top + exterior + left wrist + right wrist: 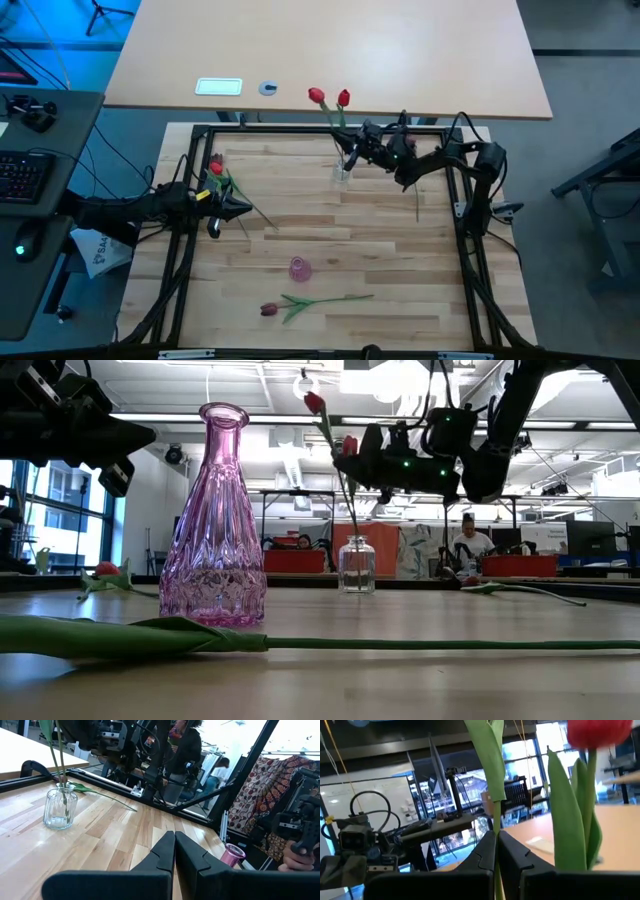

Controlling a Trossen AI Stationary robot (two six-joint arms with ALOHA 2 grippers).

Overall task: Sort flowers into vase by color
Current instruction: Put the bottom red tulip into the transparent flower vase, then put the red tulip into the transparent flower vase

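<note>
A clear glass vase (pixel 343 172) (pixel 356 565) stands near the far edge, and two red tulips (pixel 316 95) (pixel 343 97) rise from it. My right gripper (pixel 352 152) (pixel 496 842) is above the vase, shut on one stem. A pink vase (pixel 299 268) (pixel 213 530) stands toward the near side, and a maroon tulip (pixel 268 310) lies flat in front of it. A red tulip (pixel 215 170) and a darker one (pixel 217 158) lie at the left. Beside them hovers my left gripper (pixel 245 208) (pixel 174 845), shut and empty. Another flower (pixel 470 582) lies at the right. My right gripper pinches a red tulip's green stem (pixel 496 827) between its two fingers, above the clear vase's mouth. The fingers come roughly level from the table's right side and lie across the stem. The stem stands nearly upright, and its lower part reaches down into the vase (pixel 352 545).
A black frame (pixel 300 130) runs around the wooden work surface. A second table (pixel 400 50) lies beyond the far edge. There is open wood between the two vases. A person sits in the room behind (pixel 470 545).
</note>
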